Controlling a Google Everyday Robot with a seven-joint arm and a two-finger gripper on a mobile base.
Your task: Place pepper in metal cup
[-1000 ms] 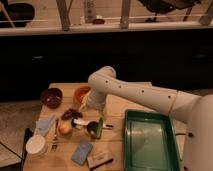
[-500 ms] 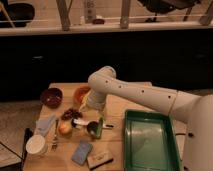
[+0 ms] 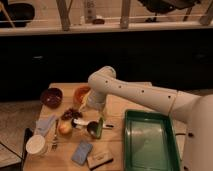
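Camera view: hand (image 3: 88, 121) over metal cup (image 3: 93, 129), green pepper (image 3: 64, 129) just beside.

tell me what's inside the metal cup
Only a dark inside shows in the metal cup; the pepper is at its right edge, just below the gripper. The gripper covers part of the cup, so its bottom is unseen.

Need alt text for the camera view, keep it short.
A white robot arm reaches down over a wooden table, its gripper at a metal cup with a green pepper close beside it. Around them sit a round fruit, an orange bowl, a white cup and a green tray.
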